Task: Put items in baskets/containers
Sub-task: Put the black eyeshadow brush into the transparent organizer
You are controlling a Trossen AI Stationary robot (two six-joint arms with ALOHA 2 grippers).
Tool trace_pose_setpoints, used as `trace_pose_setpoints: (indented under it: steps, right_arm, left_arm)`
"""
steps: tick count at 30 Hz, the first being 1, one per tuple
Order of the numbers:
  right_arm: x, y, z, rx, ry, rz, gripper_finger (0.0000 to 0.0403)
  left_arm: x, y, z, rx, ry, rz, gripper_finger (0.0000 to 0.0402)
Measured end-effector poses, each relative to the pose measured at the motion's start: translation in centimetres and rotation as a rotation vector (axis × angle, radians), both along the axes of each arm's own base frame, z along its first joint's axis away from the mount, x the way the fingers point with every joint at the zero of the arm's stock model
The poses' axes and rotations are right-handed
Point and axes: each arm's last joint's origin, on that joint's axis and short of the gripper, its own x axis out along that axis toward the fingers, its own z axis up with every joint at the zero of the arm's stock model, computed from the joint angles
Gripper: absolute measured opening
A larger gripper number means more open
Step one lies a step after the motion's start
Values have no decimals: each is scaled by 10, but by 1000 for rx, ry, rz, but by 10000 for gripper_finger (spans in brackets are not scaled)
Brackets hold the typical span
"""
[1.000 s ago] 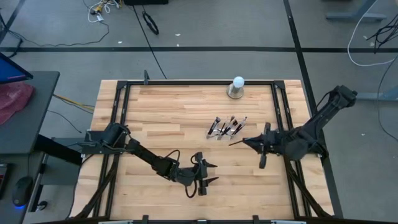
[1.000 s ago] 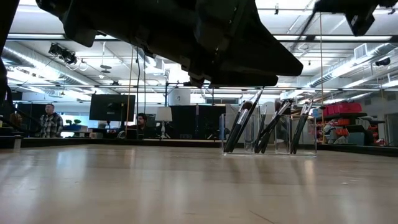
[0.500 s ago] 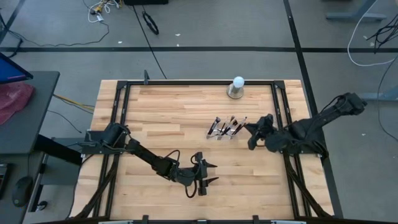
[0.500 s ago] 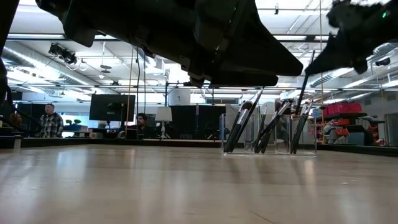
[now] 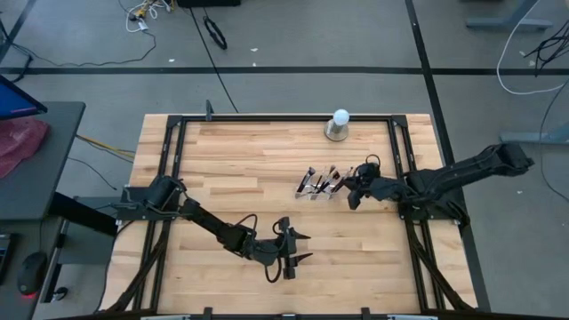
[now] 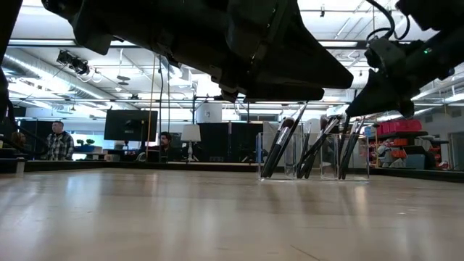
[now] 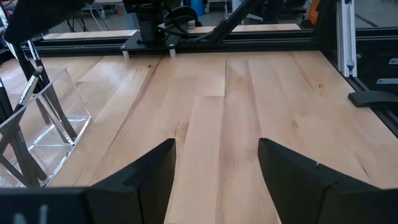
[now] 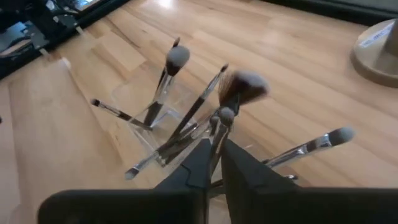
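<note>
Several makeup brushes standing in clear plastic holder, right-centre of wooden table, near side of white ball on grey base. Handles leaning at mixed angles, bristle ends up; one fluffy reddish-brown head topmost. Right gripper directly over holder's right end, fingers nearly together around thin brush handle, brush tip already down among the others; grip or release cannot be told. Left gripper parked low over near-centre of table, well apart from holder, fingers spread wide, holding nothing.
</note>
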Motion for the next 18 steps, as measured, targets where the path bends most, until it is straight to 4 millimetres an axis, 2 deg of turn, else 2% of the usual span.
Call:
trace_pose_setpoints:
  steps: [6,12,18]
  right_arm:
    - [-1,-4,-4,-9,19,0,101]
    - [-5,-9,3,-51,21,9,172]
    - [-14,-11,27,1,86,-15,191]
  left_arm:
    - [0,0,0,0,0,0,234]
    - [0,0,0,0,0,0,234]
    - [0,0,0,-17,-2,4,234]
